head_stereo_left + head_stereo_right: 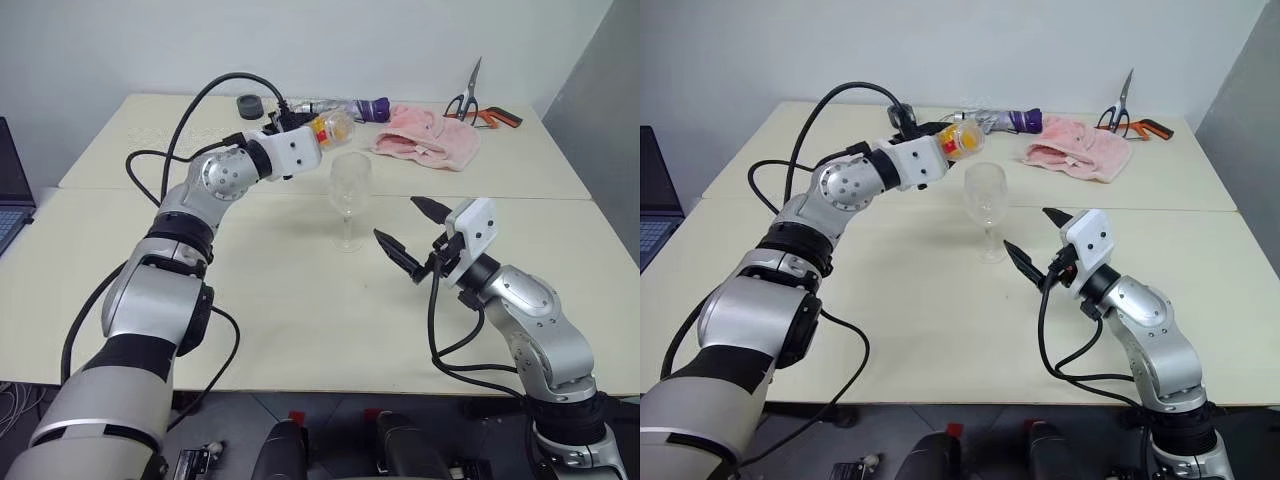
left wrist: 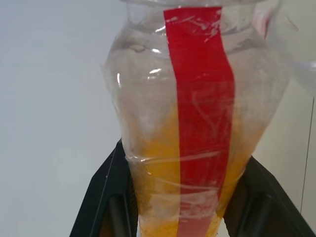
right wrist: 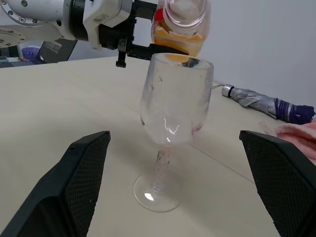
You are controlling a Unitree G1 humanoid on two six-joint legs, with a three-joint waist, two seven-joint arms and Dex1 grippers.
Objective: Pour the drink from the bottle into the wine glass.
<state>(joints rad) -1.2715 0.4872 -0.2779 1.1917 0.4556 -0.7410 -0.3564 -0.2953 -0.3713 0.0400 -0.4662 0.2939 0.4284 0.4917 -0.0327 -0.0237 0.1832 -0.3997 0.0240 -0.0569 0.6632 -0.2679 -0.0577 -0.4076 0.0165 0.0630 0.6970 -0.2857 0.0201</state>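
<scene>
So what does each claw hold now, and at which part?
The left claw holds the bottle by its lower body, tilted over the wine glass. The right claw is open and holds nothing.

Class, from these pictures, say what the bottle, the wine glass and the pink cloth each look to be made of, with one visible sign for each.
Bottle: likely thin clear plastic; creased, glossy walls under a red label strip.
Wine glass: probably clear glass, possibly hard plastic; smooth transparent bowl with bright glints.
Pink cloth: soft fabric, perhaps towelling; matte, rumpled folds.
</scene>
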